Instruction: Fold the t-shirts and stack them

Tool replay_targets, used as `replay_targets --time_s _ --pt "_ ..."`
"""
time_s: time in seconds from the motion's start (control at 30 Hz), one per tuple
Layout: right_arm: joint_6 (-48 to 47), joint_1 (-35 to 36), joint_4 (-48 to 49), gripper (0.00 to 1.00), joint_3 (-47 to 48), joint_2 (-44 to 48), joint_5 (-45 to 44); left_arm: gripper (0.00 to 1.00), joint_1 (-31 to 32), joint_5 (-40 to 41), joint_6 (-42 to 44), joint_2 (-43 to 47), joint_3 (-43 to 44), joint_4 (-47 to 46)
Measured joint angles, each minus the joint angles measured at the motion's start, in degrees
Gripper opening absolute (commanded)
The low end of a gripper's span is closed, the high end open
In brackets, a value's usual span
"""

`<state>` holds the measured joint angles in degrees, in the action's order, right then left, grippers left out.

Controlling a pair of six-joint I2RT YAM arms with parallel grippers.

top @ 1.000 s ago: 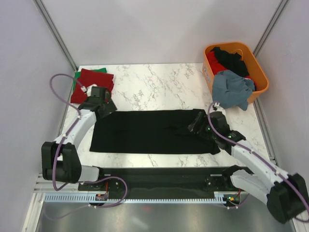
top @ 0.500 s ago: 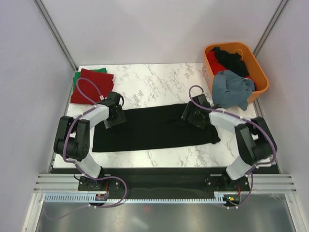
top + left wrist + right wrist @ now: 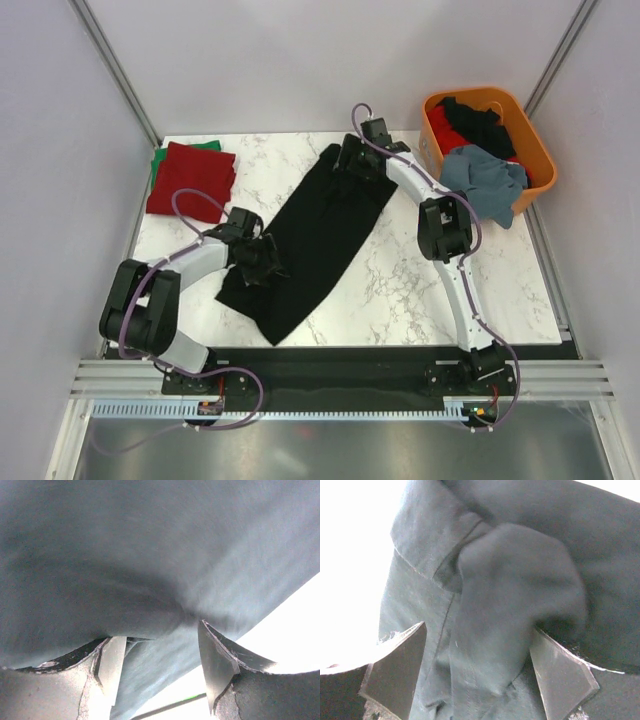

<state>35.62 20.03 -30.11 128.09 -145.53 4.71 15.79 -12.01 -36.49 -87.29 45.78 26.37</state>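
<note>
Black t-shirt, now diagonal

counter: white marble-patterned top with grey veining, rectangular, evenly lit. walls: plain pale lilac-grey panels on three sides. corner posts: slim grey metal struts, one slanting up at each rear corner. near edge: black base strip, slotted metal rail, then brushed metal surface with soft reflections.
</note>
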Motion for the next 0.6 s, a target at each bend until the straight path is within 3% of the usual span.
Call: replay_targets --time_s 0.13,0.37,0.57,0.6 --pt "-0.5 -0.6 2.2 0.93 11.6 -7.9 5.7 0.66 7.1 -6.7 -6.3 0.2 -3.4 -6.5" --pt "-0.9 -1.6 11.6 0.97 13.0 -11.1 13.5 0.64 26.1 -15.6 -20.1 -7.1 -2.8 -20.1" --pt "-2.5 -1.6 13.0 0.98 12.5 -11.2 13.9 0.65 32.9 -13.9 -23.1 -9.0 1.7 -16.9" --pt "-2.8 -1.6 13.4 0.98 12.3 -11.1 13.9 0.69 33.1 -13.4 -23.2 -8.1 1.7 -15.6"
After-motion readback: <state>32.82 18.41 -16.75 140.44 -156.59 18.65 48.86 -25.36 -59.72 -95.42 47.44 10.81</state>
